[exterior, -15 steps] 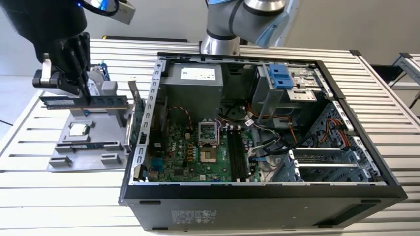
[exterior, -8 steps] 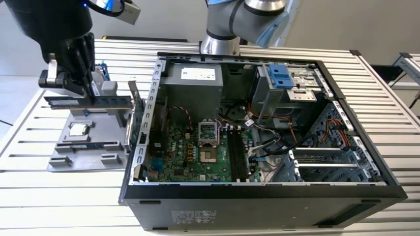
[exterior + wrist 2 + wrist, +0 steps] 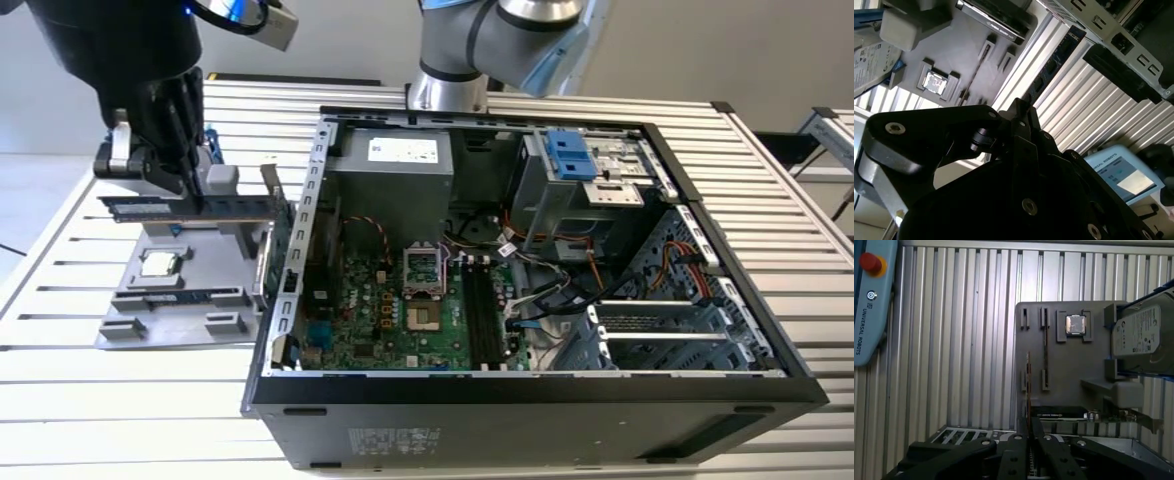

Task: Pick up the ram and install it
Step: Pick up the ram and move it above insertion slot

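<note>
My black gripper (image 3: 187, 195) is shut on the ram (image 3: 138, 208), a thin green-blue stick held level high above the grey parts tray (image 3: 134, 330) at the exterior view's left. In the first wrist view the ram (image 3: 1028, 385) shows edge-on, sticking out from between the gripper (image 3: 1028, 434) fingers over the tray (image 3: 1064, 375). The second wrist view shows its dark chips (image 3: 1054, 65) beyond the gripper (image 3: 1021, 107). The open computer case (image 3: 534, 385) lies to the exterior view's right, with the motherboard's long memory slots (image 3: 483, 310) bare.
Still on the tray are another memory stick (image 3: 1045, 347), a processor (image 3: 1075, 324), a hard drive (image 3: 1136, 335) and an upright expansion card (image 3: 1094, 416). A teach pendant (image 3: 869, 300) lies on the slatted table. The case's metal wall (image 3: 304, 210) rises beside the tray.
</note>
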Controlling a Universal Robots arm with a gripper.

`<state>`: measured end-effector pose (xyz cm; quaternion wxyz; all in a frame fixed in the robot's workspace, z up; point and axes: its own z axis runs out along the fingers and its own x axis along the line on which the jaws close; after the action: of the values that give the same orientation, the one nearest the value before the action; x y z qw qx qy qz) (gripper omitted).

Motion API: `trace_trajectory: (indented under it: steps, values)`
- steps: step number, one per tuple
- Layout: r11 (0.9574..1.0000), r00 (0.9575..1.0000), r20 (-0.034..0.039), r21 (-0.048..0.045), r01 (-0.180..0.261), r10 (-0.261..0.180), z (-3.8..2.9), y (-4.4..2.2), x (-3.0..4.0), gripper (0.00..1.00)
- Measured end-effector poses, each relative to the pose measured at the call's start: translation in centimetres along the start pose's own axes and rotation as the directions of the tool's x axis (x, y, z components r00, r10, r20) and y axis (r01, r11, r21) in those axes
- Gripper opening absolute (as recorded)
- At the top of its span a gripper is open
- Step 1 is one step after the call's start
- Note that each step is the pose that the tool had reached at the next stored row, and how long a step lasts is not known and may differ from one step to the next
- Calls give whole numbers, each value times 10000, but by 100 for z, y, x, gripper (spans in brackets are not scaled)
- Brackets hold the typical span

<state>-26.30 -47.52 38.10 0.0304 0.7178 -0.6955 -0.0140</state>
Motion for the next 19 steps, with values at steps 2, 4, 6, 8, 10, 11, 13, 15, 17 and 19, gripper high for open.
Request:
trace_trajectory:
  steps: [2,4,6,8,10,11,13,15,17,19]
  values:
    - [10000,10000,0,0,-6,6,-1,-21,1,0]
    - [10000,10000,-1,-1,-13,13,-3,-41,1,0]
    - [10000,10000,-2,-1,-20,20,-4,-62,2,0]
    - [10000,10000,-3,-1,-27,27,-5,-82,3,0]
    - [10000,10000,-3,-1,-33,33,-6,-103,3,0]
    - [10000,10000,-3,-1,-37,37,-7,-114,4,0]
    - [10000,10000,-3,-1,-43,43,-8,-134,4,0]
    - [10000,10000,-4,-1,-50,50,-9,-156,5,0]
    - [10000,10000,-5,-1,-56,56,-10,-175,6,0]
    - [10000,10000,-6,-2,-63,63,-12,-195,6,0]
